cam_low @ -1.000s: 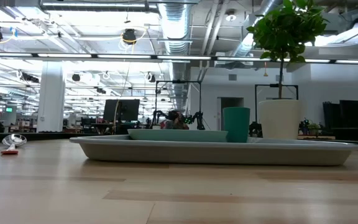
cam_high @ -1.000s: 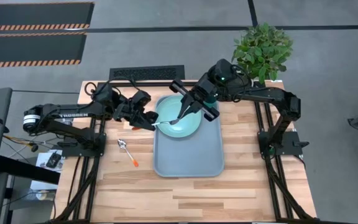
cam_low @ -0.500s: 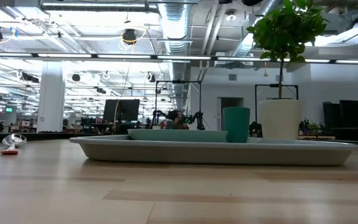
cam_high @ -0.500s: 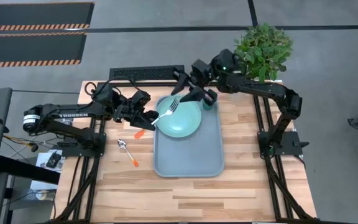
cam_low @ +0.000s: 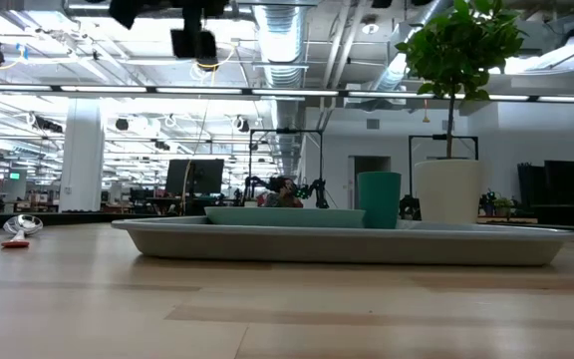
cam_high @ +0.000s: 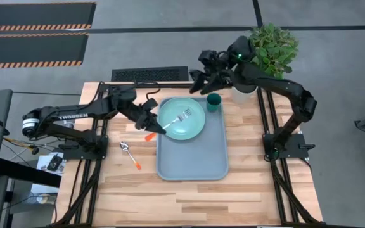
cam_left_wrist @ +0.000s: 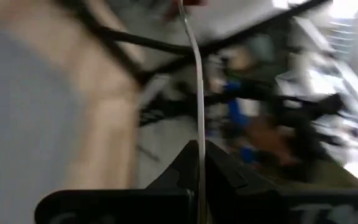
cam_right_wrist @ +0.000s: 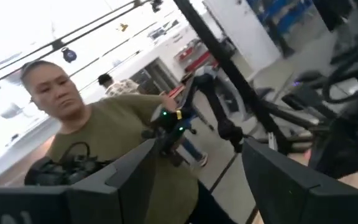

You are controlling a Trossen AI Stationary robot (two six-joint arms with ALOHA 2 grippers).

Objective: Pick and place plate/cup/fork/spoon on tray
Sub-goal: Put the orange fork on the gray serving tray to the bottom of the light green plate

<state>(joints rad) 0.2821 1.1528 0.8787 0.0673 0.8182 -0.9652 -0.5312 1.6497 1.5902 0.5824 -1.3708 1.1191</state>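
Note:
The mint-green plate (cam_high: 185, 123) lies on the far half of the blue-grey tray (cam_high: 192, 158). The dark green cup (cam_high: 213, 101) stands in the tray's far right corner and also shows in the low view (cam_low: 379, 199). My left gripper (cam_high: 159, 128) is at the plate's left rim, shut on the fork (cam_high: 177, 120). The spoon (cam_high: 130, 155) lies flat on the table left of the tray. My right gripper (cam_high: 201, 66) is open and empty beyond the table's far edge; in its wrist view (cam_right_wrist: 191, 186) nothing lies between the fingers. My left gripper pinches the fork's thin metal shank (cam_left_wrist: 197, 134) between its two shut fingers. The fingers come slanting from the table's far left. The tines (cam_high: 185, 116) stand over the plate, and the orange handle (cam_high: 149, 135) sticks out past the tray's left rim. Whether the tines touch the plate I cannot tell.
A white plant pot (cam_high: 243, 94) with a leafy plant (cam_high: 268, 47) stands at the far right corner, close to the cup. A person (cam_right_wrist: 98, 143) shows in the room beyond the table. The tray's near half is bare.
My right gripper has drawn away from the fork over the plate and gone toward the table's far edge. My left gripper has kept hold of the fork and moved a little toward the plate. The fork has swung, so its tines now lie farther over the plate.

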